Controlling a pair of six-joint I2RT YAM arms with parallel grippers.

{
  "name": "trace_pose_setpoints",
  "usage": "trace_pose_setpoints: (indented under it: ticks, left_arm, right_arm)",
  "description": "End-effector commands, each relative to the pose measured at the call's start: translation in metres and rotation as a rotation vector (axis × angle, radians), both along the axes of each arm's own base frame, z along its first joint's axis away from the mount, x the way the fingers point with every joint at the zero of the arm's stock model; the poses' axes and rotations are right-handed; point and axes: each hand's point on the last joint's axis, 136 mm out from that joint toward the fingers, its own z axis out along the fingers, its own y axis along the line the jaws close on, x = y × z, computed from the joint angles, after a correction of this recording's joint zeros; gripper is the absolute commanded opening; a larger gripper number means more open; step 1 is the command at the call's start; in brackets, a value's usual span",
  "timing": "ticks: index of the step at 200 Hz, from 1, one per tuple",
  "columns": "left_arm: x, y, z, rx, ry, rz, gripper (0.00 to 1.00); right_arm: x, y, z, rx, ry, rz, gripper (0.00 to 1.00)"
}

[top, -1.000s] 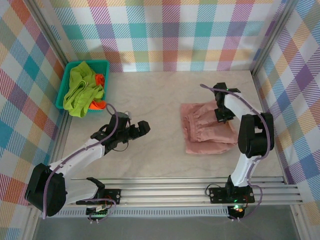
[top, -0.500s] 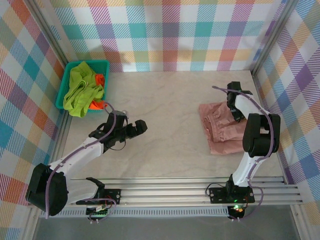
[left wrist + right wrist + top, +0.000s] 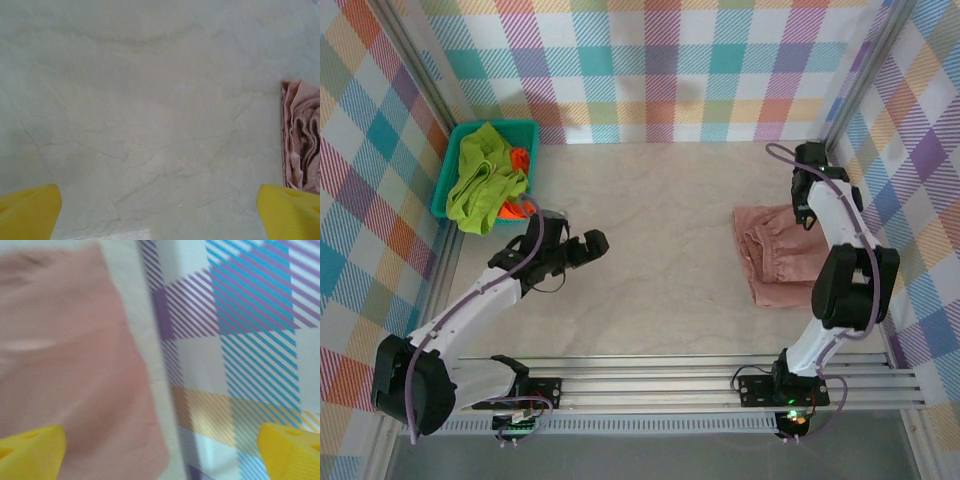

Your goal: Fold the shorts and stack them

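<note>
The dusty pink shorts (image 3: 775, 258) lie folded on the table's right side, close to the right wall; their edge also appears in the left wrist view (image 3: 302, 140). My right gripper (image 3: 803, 213) hovers open over their far right corner (image 3: 75, 365), its yellow fingertips (image 3: 30, 450) wide apart with nothing between them. The lime green shorts (image 3: 478, 182) are heaped in the teal basket (image 3: 492, 127), and the orange shorts (image 3: 520, 160) poke out beneath them. My left gripper (image 3: 592, 243) is open over bare table (image 3: 160, 210), left of centre, pointing right.
The basket sits in the back left corner against the plaid wall. The right plaid wall (image 3: 250, 340) stands just beyond the pink shorts. Open marbled tabletop (image 3: 660, 220) stretches between the two arms.
My right gripper dragged the pink shorts to the right, then opened and let go, pulling back toward the far right corner. My left arm shifted slightly back and left.
</note>
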Motion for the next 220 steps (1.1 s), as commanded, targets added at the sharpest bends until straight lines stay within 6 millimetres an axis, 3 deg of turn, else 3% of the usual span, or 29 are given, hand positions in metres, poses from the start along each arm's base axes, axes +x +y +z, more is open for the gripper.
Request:
trace_pose_setpoints:
  ticks: [1,24,43,57,75,109,140,174,220]
  left_arm:
    - [0.007,0.030,0.043,0.102,-0.071,0.062,1.00]
    - [0.017,0.067,0.088,0.210,-0.115,0.160,1.00]
    - [0.026,0.102,0.124,0.312,-0.143,0.243,1.00]
    - [0.034,0.128,0.142,0.384,-0.145,0.301,1.00]
    - [0.047,0.155,0.150,0.439,-0.112,0.359,1.00]
    - [0.074,0.196,0.140,0.617,-0.002,0.427,1.00]
    - [0.100,0.234,0.124,0.705,0.081,0.480,0.99]
    - [0.138,0.261,0.112,0.822,0.142,0.491,0.95]
    - [0.180,0.286,0.078,0.932,0.261,0.467,0.89]
  right_arm:
    - [-0.009,0.080,0.029,0.270,-0.148,0.143,1.00]
    - [-0.023,0.142,0.043,0.559,-0.262,0.271,1.00]
    - [-0.039,0.178,0.048,0.785,-0.339,0.348,1.00]
    - [-0.050,0.193,0.045,0.890,-0.377,0.385,0.99]
    - [-0.059,0.203,0.035,0.957,-0.383,0.414,0.99]
    - [-0.071,0.214,0.013,1.037,-0.320,0.394,0.99]
    - [-0.079,0.222,0.011,1.102,-0.322,0.400,1.00]
    - [-0.085,0.227,0.010,1.147,-0.328,0.402,1.00]
    - [-0.087,0.224,0.000,1.122,-0.298,0.401,0.99]
